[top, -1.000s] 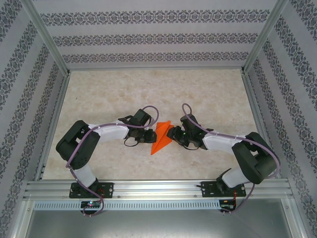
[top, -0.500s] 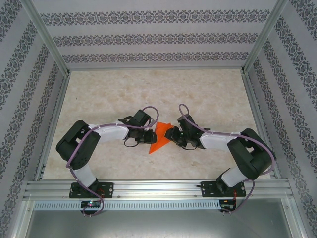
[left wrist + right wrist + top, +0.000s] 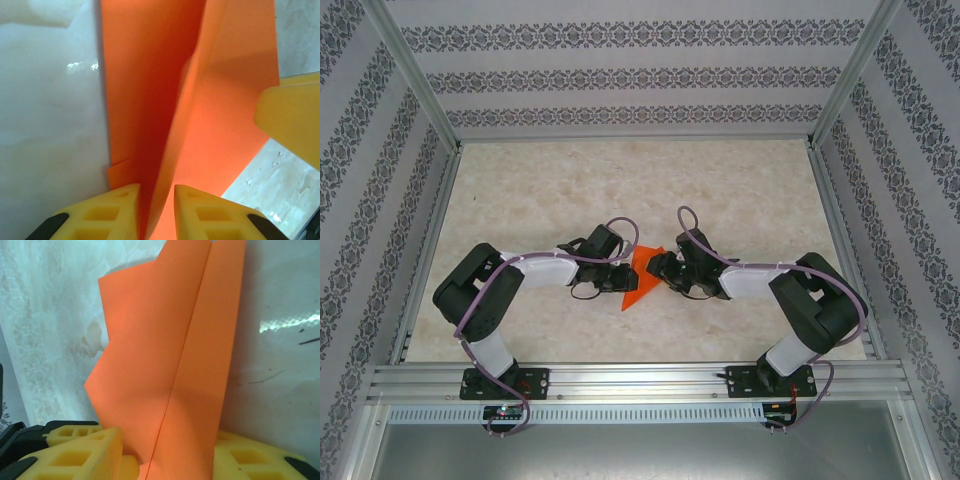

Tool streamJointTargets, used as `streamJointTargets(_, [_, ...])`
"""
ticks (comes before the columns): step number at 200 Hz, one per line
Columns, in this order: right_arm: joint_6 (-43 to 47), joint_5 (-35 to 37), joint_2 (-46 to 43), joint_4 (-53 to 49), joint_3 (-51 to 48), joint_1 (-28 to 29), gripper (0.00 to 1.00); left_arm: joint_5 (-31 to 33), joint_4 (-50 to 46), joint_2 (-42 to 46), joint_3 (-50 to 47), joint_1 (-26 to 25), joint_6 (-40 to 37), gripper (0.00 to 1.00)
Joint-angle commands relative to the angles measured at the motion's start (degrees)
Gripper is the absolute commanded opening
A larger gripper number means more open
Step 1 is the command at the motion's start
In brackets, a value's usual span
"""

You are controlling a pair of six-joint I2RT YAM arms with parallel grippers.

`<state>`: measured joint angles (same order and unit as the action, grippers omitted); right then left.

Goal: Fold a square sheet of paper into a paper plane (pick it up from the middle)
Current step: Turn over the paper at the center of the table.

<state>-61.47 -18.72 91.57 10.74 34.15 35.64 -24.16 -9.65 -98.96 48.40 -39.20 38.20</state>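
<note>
The orange sheet of paper is folded into a narrow pointed shape and lies at the table's middle, between both grippers. My left gripper comes at it from the left. In the left wrist view an upright flap of the paper runs between the part-open jaws of that gripper, which do not pinch it. My right gripper meets the paper from the right, and one of its yellow fingers shows beside the fold. In the right wrist view the creased paper lies across the wide gap of the right gripper, which is open.
The marbled tabletop stretches behind the arms. Aluminium frame posts and patterned walls close in the sides and back. A metal rail with both arm bases runs along the near edge.
My right arm has pushed left onto the paper, and its gripper now covers the paper's right side. The left gripper has stayed put at the flap.
</note>
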Motion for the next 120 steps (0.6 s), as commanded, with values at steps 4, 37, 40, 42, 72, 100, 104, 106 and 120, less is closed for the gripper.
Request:
streamJointTargets(4, [-0.4,-1.1,0.9,4.3,1.0,0.5,0.46,-0.9,2.4,1.0,-1.1,-0.7,1.6,0.25])
streamJointTargets(37, [-1.0,-2.8,2.1,8.6,1.0,0.6,0.46,-1.4,3.7,1.1,-1.4,-0.5,2.9,0.24])
streamJointTargets(40, [-1.0,-2.8,2.3,8.5,1.2,0.7,0.46,-1.7,4.1,1.0,-1.6,-0.5,3.2,0.24])
streamJointTargets(42, [-0.8,-2.8,2.4,8.5,1.3,0.7,0.46,-1.8,4.3,1.0,-1.6,-0.6,3.3,0.24])
streamJointTargets(72, [0.2,-1.8,3.8,7.8,2.4,0.6,0.45,-1.6,5.2,1.2,-2.2,-0.1,4.9,0.24])
streamJointTargets(100, [1.9,-2.2,5.4,7.9,2.9,0.7,0.44,-1.6,6.3,2.4,-3.8,1.2,5.6,0.26])
streamJointTargets(104, [2.0,-2.5,5.7,8.4,2.8,0.7,0.43,-1.7,6.3,2.5,-3.8,1.4,5.5,0.27])
streamJointTargets(106, [2.2,-2.7,5.8,8.6,2.8,0.7,0.43,-1.7,6.3,2.6,-3.9,1.5,5.4,0.27])
streamJointTargets(120, [3.0,-3.0,6.0,8.6,2.8,0.6,0.41,-1.7,5.7,3.4,-4.3,2.2,4.7,0.3])
